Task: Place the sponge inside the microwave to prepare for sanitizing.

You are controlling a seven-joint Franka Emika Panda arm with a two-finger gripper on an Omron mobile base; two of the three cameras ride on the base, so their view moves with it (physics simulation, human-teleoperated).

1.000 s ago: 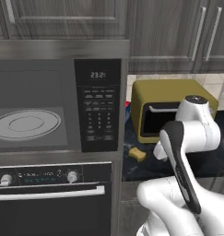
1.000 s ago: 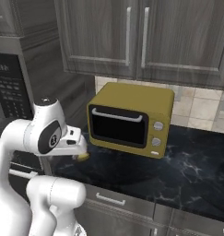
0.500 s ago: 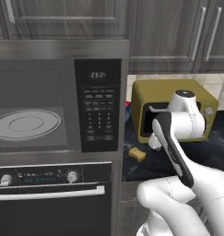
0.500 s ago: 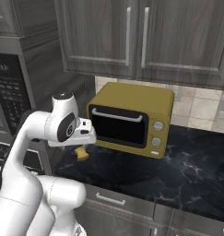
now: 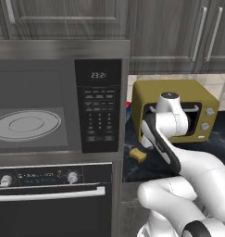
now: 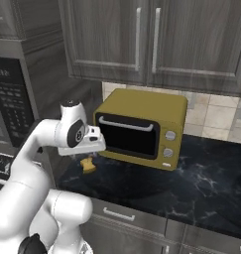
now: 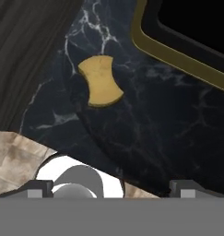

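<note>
The sponge (image 7: 100, 82) is a small yellow block with pinched sides, lying flat on the black marble counter (image 7: 159, 124). It also shows in front of the toaster oven's left corner (image 5: 138, 155) (image 6: 87, 164). My gripper (image 6: 90, 149) hangs a little above it, pointing down, apart from it. In the hand view the two fingertips (image 7: 39, 189) stand wide apart with nothing between them, so the gripper (image 7: 112, 190) is open. The microwave (image 5: 100, 115) is at the left, its grey inside and round turntable (image 5: 26, 125) showing.
An olive-yellow toaster oven (image 6: 142, 129) stands on the counter just right of the sponge. A black oven with knobs and a bar handle (image 5: 49, 192) sits below the microwave. Dark wood cabinets (image 6: 142, 39) hang above. A dark wood side panel (image 7: 26, 50) borders the sponge's spot.
The arm has shifted a little, bringing the hand from close by to above the sponge. The sponge has not moved.
</note>
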